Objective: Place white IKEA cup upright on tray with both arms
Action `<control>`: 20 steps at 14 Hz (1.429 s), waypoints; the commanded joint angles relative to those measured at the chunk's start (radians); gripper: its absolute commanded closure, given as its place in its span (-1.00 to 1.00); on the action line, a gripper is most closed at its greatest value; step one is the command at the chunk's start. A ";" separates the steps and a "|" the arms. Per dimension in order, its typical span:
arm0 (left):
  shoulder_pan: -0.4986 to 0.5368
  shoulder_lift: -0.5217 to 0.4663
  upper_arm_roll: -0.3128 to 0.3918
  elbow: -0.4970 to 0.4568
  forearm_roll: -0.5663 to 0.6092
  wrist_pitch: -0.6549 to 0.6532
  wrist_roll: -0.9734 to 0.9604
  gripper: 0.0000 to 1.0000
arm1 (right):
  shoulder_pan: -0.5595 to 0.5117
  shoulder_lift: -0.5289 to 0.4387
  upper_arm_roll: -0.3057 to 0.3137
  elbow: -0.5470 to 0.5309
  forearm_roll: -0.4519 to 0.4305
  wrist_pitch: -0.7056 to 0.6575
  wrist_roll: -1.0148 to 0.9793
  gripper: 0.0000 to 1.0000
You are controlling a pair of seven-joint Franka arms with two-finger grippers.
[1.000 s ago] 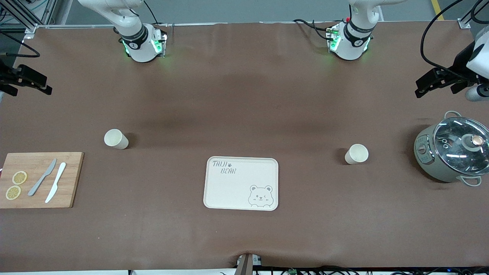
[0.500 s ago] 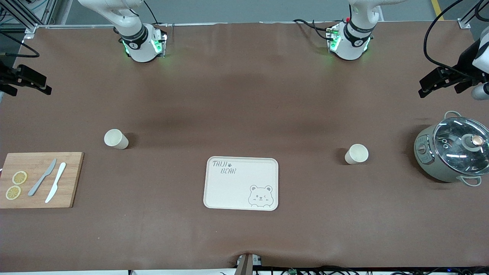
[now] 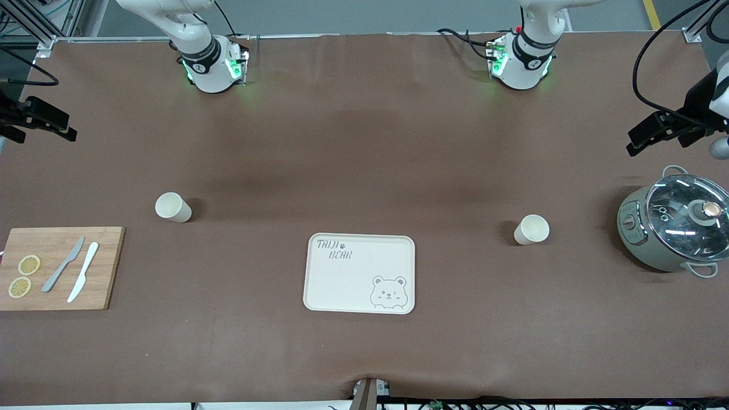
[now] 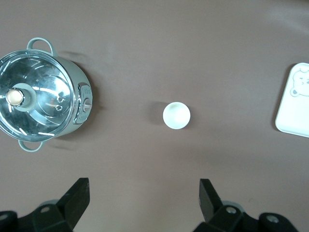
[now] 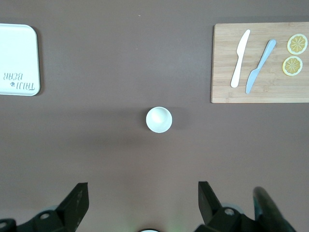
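Two white cups stand upright on the brown table. One cup [image 3: 173, 207] is toward the right arm's end and shows in the right wrist view [image 5: 159, 119]. The other cup [image 3: 531, 229] is toward the left arm's end and shows in the left wrist view [image 4: 176, 115]. The cream "TAIJI BEAR" tray [image 3: 359, 273] lies between them, nearer the front camera, with nothing on it. My left gripper [image 3: 633, 143] is open and empty, high over the table by the pot [image 4: 143, 198]. My right gripper [image 3: 45, 128] is open and empty, high over its end of the table [image 5: 142, 200].
A grey-green pot with a glass lid [image 3: 675, 229] stands at the left arm's end. A wooden cutting board [image 3: 62, 267] with two knives and two lemon slices lies at the right arm's end. The tray's edge shows in both wrist views [image 4: 295, 101] [image 5: 17, 58].
My left gripper has drifted a little toward the table's end at the left arm's side. The right arm, cups and tray have not moved.
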 commanded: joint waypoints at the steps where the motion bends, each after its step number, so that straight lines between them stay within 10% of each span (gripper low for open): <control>1: 0.008 -0.014 -0.006 -0.083 0.020 0.074 -0.008 -1.00 | -0.004 -0.008 0.002 -0.008 -0.017 -0.002 -0.011 -1.00; 20: -0.010 0.212 -0.017 -0.300 0.009 0.542 -0.032 -1.00 | -0.006 -0.008 0.002 -0.008 -0.017 -0.002 -0.011 -1.00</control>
